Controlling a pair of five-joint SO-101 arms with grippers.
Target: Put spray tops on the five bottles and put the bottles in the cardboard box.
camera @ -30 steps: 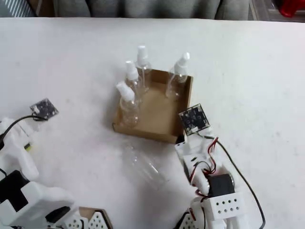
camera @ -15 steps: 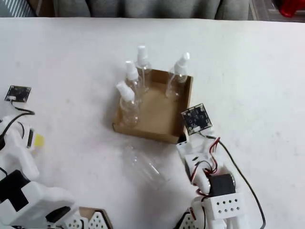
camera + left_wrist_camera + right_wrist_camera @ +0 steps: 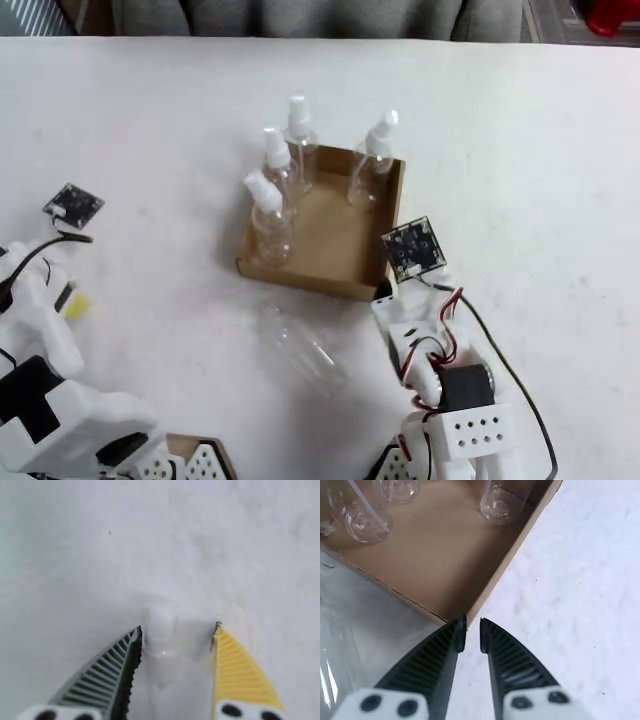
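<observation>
Presently the cardboard box [image 3: 330, 250] sits on the white table [image 3: 520, 150], and everything else is placed from it. Four bottles with white spray tops stand upright at the box. One [image 3: 270, 225] is inside against its left wall. A second [image 3: 282, 170] stands by the far left corner. A third [image 3: 300, 135] is just behind that corner, and I cannot tell whether it stands within the wall. The fourth [image 3: 372, 165] leans a little in the far right corner.

The fifth bottle [image 3: 300, 348] has no top. It lies on its side on the table just outside the box's near wall, close to it but not touching.

The left tool [image 3: 177, 630] is well away from the box, off its left side over bare table. Its dark finger and yellow finger are open on either side of a loose spray top [image 3: 161, 647]. The dark finger's edge lies against the top, and a clear gap remains across to the yellow finger.

The right tool [image 3: 471, 627] hangs just outside the box's near right corner, its fingertips above the cardboard edge there. Its two dark fingers are all but closed, with a thin slit between them and nothing in it. The right wrist view shows the box's brown floor and clear bottle bases standing on it.
</observation>
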